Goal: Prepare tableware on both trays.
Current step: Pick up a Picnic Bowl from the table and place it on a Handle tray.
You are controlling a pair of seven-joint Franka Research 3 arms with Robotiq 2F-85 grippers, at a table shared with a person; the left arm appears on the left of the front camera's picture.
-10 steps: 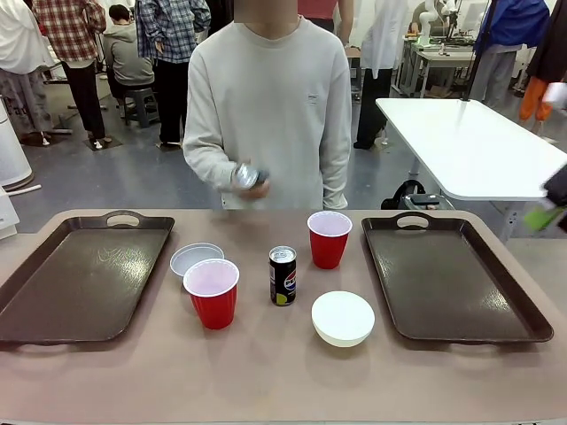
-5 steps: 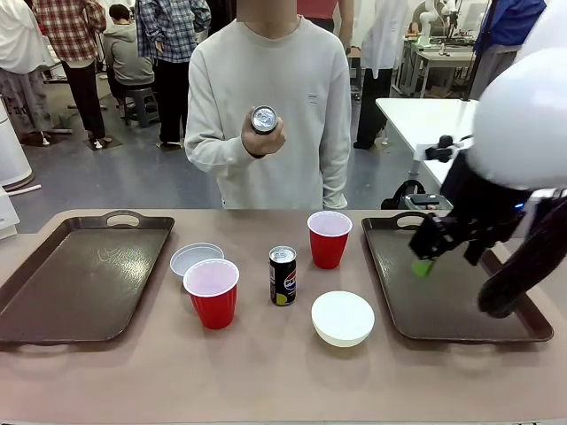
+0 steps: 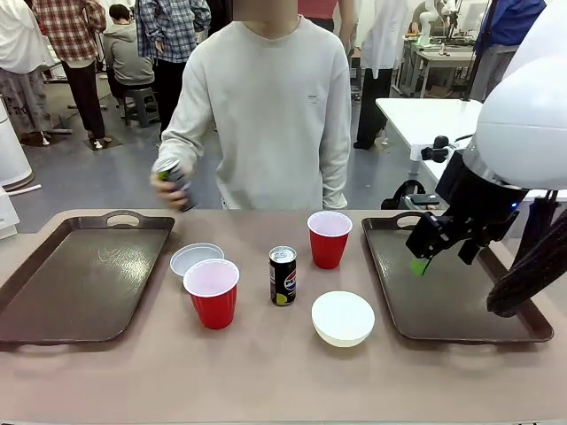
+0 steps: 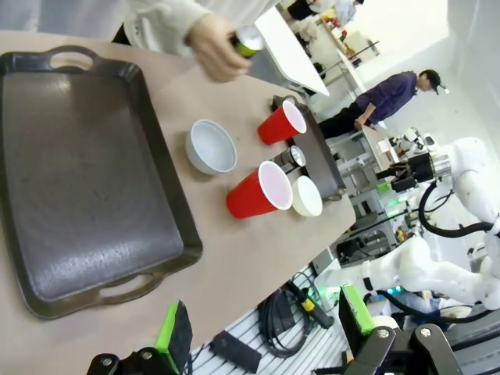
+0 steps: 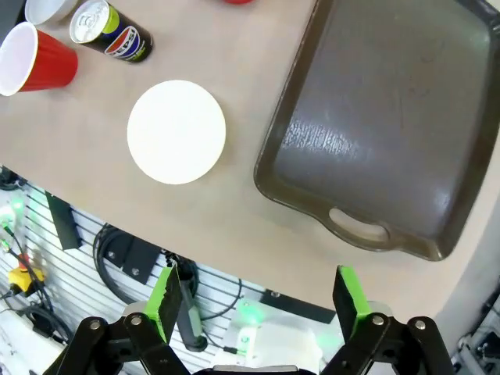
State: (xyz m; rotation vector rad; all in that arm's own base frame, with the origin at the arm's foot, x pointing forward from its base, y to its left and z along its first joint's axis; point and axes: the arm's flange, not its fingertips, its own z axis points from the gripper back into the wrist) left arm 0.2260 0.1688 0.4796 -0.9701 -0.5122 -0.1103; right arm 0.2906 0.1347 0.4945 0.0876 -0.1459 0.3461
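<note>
Can (image 3: 166, 169) is gripped tilted, top leftward, in the person's lowered hand (image 3: 174, 184); left pincer (image 4: 264, 322) and right pincer (image 5: 256, 301) are seen released.

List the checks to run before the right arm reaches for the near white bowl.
1. Right gripper open: ok.
2. Left gripper open: ok.
3. Near white bowl apart from Pepsi can and red cups: ok.
4. Right tray has room: ok.
5. Person's hand out of the work area: not ok, it holds a second can near the left tray's far corner.
</note>
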